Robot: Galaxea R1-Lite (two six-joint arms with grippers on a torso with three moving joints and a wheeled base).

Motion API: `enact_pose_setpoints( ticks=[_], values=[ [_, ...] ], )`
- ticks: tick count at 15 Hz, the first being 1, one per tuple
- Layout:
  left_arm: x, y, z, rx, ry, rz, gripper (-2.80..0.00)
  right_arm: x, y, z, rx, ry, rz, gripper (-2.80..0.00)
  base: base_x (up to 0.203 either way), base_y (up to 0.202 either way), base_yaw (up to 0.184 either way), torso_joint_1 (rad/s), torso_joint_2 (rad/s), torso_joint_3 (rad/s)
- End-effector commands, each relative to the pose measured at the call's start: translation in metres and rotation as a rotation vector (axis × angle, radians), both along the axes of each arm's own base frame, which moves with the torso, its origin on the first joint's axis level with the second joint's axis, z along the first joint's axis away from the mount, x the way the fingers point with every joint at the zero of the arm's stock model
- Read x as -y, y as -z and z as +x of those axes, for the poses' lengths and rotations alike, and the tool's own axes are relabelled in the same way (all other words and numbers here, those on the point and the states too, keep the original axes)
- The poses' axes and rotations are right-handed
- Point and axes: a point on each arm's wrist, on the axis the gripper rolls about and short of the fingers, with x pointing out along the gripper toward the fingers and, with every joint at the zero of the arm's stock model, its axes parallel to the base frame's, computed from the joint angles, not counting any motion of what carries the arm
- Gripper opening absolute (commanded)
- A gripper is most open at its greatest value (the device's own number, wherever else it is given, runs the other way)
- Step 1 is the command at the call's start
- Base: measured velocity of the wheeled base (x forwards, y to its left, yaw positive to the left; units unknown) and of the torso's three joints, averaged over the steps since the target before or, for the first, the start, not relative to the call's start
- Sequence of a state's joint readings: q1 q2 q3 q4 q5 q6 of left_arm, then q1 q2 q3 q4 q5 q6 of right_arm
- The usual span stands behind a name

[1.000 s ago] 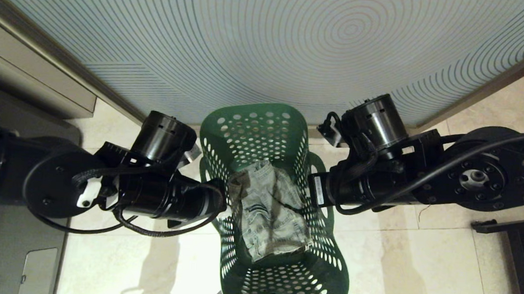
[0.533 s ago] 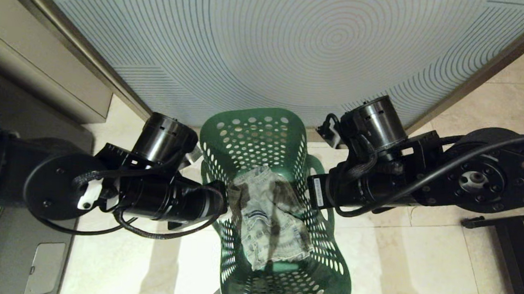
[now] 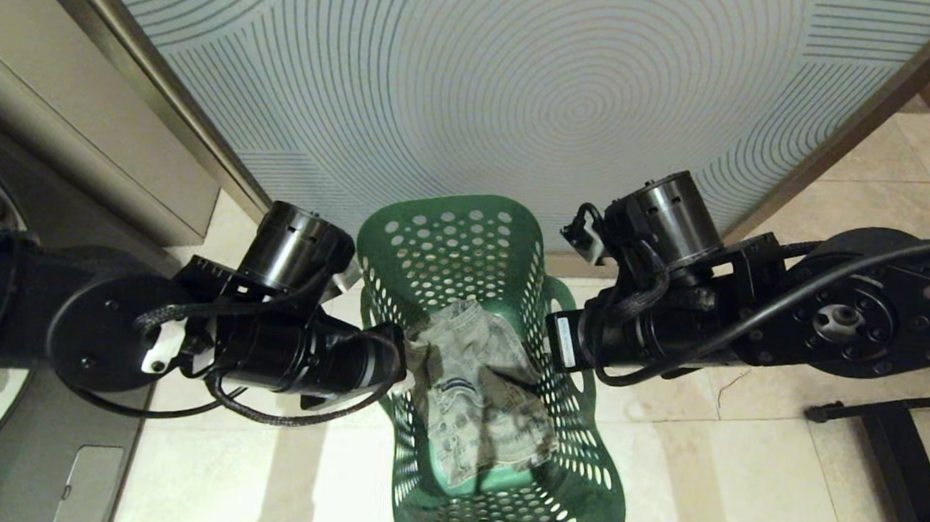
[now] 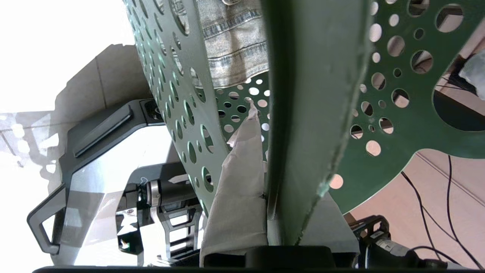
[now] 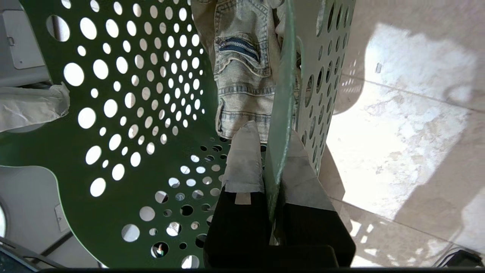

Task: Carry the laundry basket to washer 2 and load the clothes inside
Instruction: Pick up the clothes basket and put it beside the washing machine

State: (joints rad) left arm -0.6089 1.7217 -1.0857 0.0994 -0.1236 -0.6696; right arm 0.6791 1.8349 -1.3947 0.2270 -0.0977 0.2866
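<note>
Both the left gripper point(image 4: 265, 182) and the right gripper point(image 5: 271, 167) pinch the green basket point(image 3: 450, 236) walls; keep it level so the jeans point(image 3: 481, 391) stay inside.

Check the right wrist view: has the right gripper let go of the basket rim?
No: the right gripper has one finger on each side of the green basket wall, clamped on it.
</note>
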Motion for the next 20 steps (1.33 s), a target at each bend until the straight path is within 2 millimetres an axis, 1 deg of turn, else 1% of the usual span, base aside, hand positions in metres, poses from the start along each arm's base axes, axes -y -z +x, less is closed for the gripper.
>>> enact_pose_setpoints(
  ticks=[1,10,20],
  values=[
    [0.0013,0.0003,-0.0007,-0.003,0.003,-0.002,-2.80,-0.0002,0.0006,0.0000,-0.002,0.000,-0.002,-2.80,0.000,0.000,0.000,0.009,0.00,0.262],
    [0.0042,0.0006,-0.0030,-0.004,0.015,-0.001,-2.80,0.0007,-0.0011,-0.0011,0.002,0.000,-0.001,-2.80,0.000,0.000,0.000,0.002,0.00,0.193],
    [0.0082,0.0012,-0.0060,-0.011,0.032,0.001,-2.80,0.0012,0.0022,-0.0016,-0.005,0.003,-0.007,-2.80,0.000,0.000,0.000,0.004,0.00,0.203]
  ],
)
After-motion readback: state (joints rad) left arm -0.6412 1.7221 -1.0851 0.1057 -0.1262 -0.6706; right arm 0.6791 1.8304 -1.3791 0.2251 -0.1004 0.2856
